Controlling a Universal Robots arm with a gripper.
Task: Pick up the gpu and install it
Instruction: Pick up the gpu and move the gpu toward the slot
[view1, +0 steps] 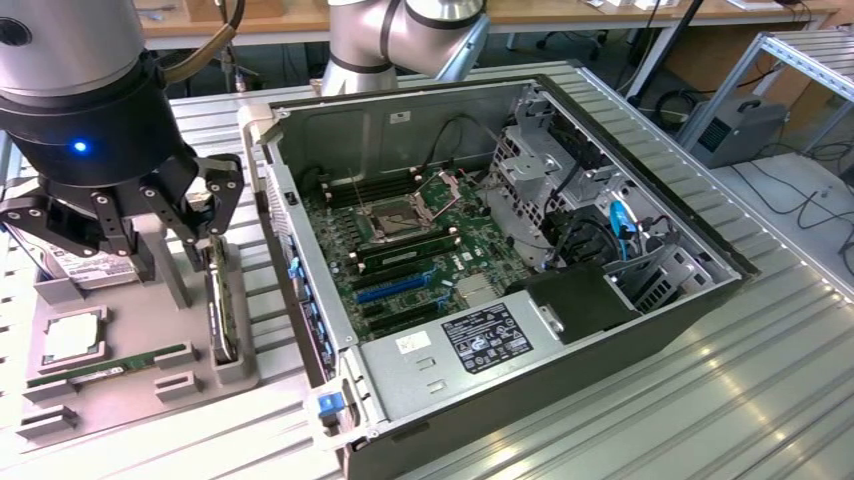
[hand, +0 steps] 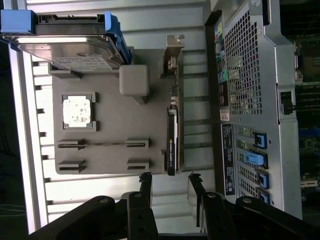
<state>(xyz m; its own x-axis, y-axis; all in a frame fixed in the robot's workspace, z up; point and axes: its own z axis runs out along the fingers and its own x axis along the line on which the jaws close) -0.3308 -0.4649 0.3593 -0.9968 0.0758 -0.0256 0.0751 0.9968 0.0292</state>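
Observation:
The gpu (view1: 227, 318) is a thin black card standing on its edge in a slot of the grey holder tray (view1: 134, 395), on the side nearest the computer case. In the wrist view the gpu (hand: 172, 137) runs lengthwise, with its silver bracket (hand: 173, 50) at the far end. My gripper (view1: 171, 235) hovers above the tray, open, with nothing between its fingers. Its two fingertips (hand: 146, 181) straddle the line of the card from above, and the gripper (hand: 169, 186) is clear of the card.
On the same tray are a silver hard drive (view1: 83, 268), a CPU (view1: 70, 340) and a green RAM stick (view1: 114, 368). The open computer case (view1: 307, 130) lies beside the tray, showing the motherboard with a blue expansion slot (view1: 390, 288). Everything rests on a ribbed metal table (view1: 747, 400).

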